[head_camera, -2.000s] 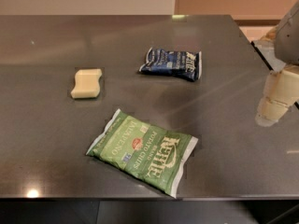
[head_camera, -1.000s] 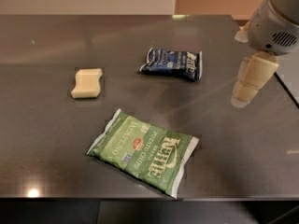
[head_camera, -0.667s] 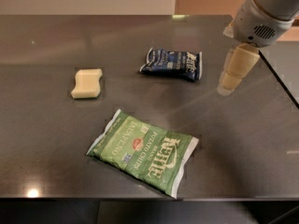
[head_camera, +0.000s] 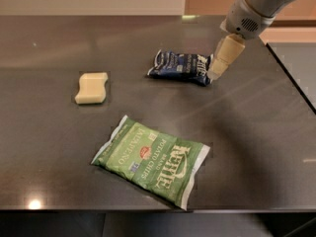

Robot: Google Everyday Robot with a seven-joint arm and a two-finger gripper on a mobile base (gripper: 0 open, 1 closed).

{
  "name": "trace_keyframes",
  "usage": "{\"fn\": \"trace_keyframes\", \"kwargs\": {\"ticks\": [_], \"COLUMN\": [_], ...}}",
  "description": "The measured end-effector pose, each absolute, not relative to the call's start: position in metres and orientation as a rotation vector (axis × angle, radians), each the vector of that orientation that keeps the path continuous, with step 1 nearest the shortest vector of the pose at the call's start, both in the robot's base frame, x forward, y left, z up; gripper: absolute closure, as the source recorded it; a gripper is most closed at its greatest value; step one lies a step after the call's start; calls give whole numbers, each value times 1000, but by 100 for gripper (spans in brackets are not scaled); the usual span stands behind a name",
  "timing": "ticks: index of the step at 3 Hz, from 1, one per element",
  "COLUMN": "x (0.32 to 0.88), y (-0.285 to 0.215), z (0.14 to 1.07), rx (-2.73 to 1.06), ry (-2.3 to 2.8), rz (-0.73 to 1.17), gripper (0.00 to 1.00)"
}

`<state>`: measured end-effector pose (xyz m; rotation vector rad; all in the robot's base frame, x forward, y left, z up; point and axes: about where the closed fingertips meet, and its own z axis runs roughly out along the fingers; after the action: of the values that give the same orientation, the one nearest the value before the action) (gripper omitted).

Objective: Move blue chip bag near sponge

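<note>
Three things lie on the dark table (head_camera: 256,132), and the gripper (head_camera: 215,73) hangs at the right end of the blue bag (head_camera: 180,64). Its cream tip points down and to the left, and seems to meet the bag's right edge; whether it touches the foil or hovers over it cannot be told. The claw is wide open, though from this side it shows as one tapering cream shape. The grey arm (head_camera: 256,6) reaches in from the top right corner.

The blue bag lies flat and crinkled on the far half of the table, right of centre, its long side running left to right. The sponge (head_camera: 92,88) sits well apart from it, off to the left and a little nearer the camera, with bare tabletop between the two. The green bag (head_camera: 153,159), the largest of the three, lies flat and slanted near the front edge, its Kettle lettering showing, apart from both the sponge and the blue bag.
</note>
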<state>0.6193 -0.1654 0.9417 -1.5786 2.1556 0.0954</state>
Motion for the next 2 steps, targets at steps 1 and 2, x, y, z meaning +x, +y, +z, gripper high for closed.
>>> {"fn": "trace_keyframes", "kwargs": {"ticks": [1, 2], "x": [655, 686], "y": [-154, -141], "z": [926, 904], "rx": [-1555, -1556], "ry": [2143, 2133], "rz": [125, 145], "gripper": [0, 0]}}
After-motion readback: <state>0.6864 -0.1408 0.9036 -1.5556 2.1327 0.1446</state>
